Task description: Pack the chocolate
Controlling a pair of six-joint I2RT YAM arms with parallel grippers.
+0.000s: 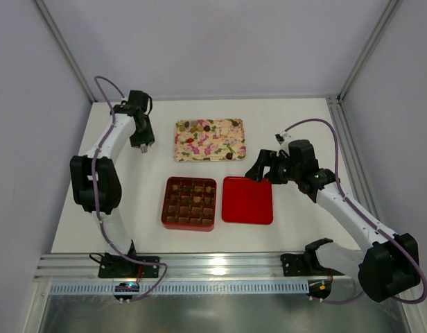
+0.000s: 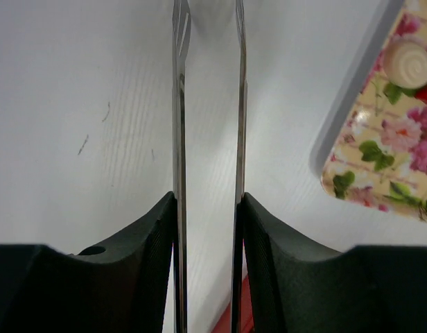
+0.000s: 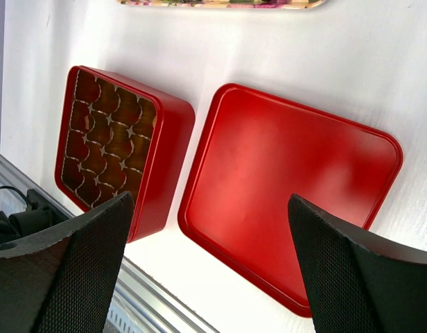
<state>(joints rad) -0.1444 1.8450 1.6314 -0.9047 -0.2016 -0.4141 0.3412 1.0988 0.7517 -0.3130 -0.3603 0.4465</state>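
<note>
Both end effectors empty; chocolate sits in the red box.
Left end effector: thin blades at a narrow gap, nothing between them, over bare surface just left of the floral tray. Right end effector: wide apart, above the red lid, which lies just right of the box. A few brown pieces are on the tray's left end.

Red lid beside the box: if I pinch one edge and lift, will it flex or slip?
The red lid looks stiff, shallow and lying rim-up, so it probably won't flop. Its glossy finish may slip in a light pinch. Held by one edge, so broad a piece will likely tilt.
</note>
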